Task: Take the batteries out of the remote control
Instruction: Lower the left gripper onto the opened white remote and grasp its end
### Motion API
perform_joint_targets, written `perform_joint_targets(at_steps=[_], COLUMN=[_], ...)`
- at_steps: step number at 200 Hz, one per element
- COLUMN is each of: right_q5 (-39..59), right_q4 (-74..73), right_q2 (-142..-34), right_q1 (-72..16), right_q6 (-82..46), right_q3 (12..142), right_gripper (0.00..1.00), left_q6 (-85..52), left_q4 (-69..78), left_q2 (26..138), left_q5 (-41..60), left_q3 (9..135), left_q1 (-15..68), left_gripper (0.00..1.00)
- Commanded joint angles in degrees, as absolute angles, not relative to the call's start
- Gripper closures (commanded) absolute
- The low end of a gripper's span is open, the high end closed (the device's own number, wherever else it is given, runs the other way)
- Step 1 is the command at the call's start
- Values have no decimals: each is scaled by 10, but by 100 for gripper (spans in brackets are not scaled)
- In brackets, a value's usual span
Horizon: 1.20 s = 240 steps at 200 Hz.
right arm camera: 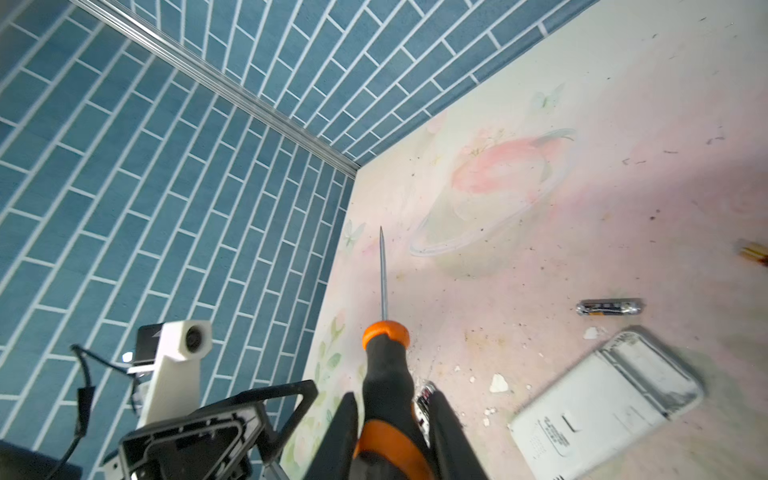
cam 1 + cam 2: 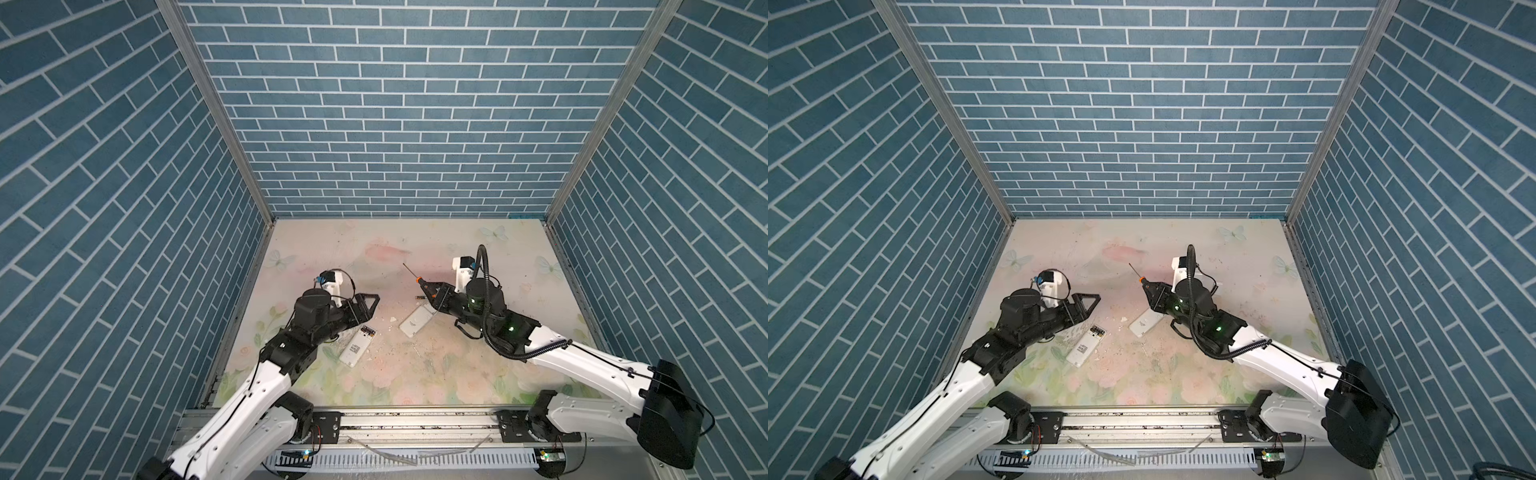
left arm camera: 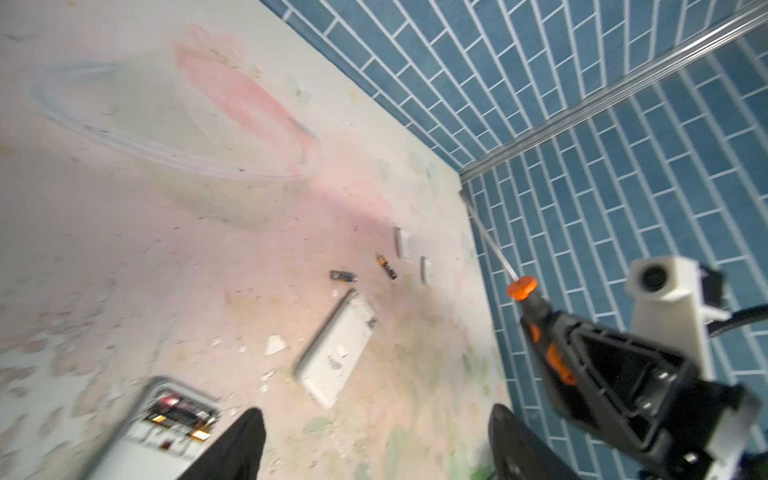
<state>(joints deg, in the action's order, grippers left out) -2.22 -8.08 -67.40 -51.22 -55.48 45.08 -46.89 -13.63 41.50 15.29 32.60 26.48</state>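
Two batteries out, two in the bay

Two white remote controls lie backs-up on the floral table (image 2: 457, 365). The loaded remote control (image 2: 356, 343) holds what look like two batteries (image 3: 178, 409) in its open bay, near the left gripper (image 3: 376, 415), whose jaws stand wide with nothing between them. The bare remote control (image 2: 415, 322) shows an empty bay. Beyond it lie the first loose battery (image 3: 343, 276) and second loose battery (image 3: 386, 266), near the first cover (image 3: 405, 243) and second cover (image 3: 424, 270). The right gripper (image 1: 392, 399) clamps one screwdriver (image 1: 386, 353), its tip in the air.

Left arm (image 2: 245, 399), right arm (image 2: 590, 357): white shells, black joints. Black triangular-framed left pincer (image 3: 376, 446). Right: ribbed black hose (image 2: 484, 266), green lamp (image 2: 512, 328).
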Motion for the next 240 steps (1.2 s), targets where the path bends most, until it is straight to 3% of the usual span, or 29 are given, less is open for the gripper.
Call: perform_joint_targets(at_steps=[1,18,64,126,176,240], right_q5=[-9,-5,22,33,35,35], right_q4=[52,93,135,144,142,126], right_q2=[-665,-669,-687,-695,-686,-671], right_q1=[-509,-509,-507,-506,-503,-495], right_q6=[-501,-488,-488,-485,-485,-494], right_q3=[505,524,544,546,537,516], right_gripper=[100,100,100,100,100,100], left_q6=[-434,-429,-402,-370,-344,-307], left_q4=[-306,-364,-412,-391,-376,-345], left_q2=[372,349,362,504,606,682], left_q5=[92,74,46,-38,-85,-72], left_q3=[310,305,285,299,331,345], left_q1=[262,263,264,344,399,417], left_gripper=[6,1,0,0,3,11])
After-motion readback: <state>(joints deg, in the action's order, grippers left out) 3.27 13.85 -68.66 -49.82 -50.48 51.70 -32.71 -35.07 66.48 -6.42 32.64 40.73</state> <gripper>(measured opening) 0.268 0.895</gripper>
